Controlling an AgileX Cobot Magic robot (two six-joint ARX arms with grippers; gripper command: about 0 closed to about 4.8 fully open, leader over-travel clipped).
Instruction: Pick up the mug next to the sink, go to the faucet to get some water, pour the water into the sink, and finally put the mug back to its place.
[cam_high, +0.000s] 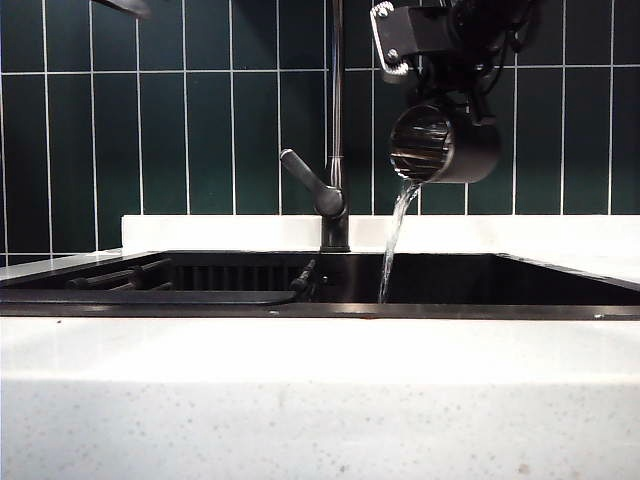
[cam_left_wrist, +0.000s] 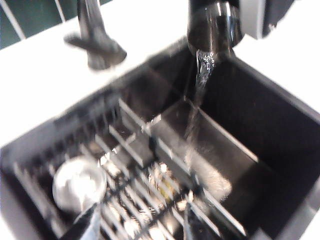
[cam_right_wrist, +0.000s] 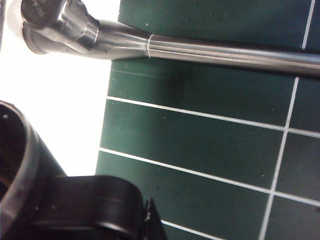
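Observation:
The black mug (cam_high: 445, 145) hangs tipped on its side over the sink (cam_high: 560, 285), its shiny inside facing left. A thin stream of water (cam_high: 393, 240) runs from its rim down into the basin. My right gripper (cam_high: 462, 98) comes down from above and is shut on the mug's handle (cam_right_wrist: 90, 207). The faucet (cam_high: 337, 120) stands just left of the mug, its lever (cam_high: 312, 185) angled to the left. The left wrist view shows the mug (cam_left_wrist: 212, 27) and the water (cam_left_wrist: 202, 80) from higher up. My left gripper (cam_left_wrist: 142, 227) hovers open over the sink's rack, holding nothing.
A slatted rack (cam_left_wrist: 145, 165) covers the left part of the basin, with a round silvery thing (cam_left_wrist: 80, 185) under it. White countertop (cam_high: 320, 390) runs along the front, dark green tiles (cam_high: 180, 130) behind. Part of my left arm (cam_high: 128, 7) shows at the top edge.

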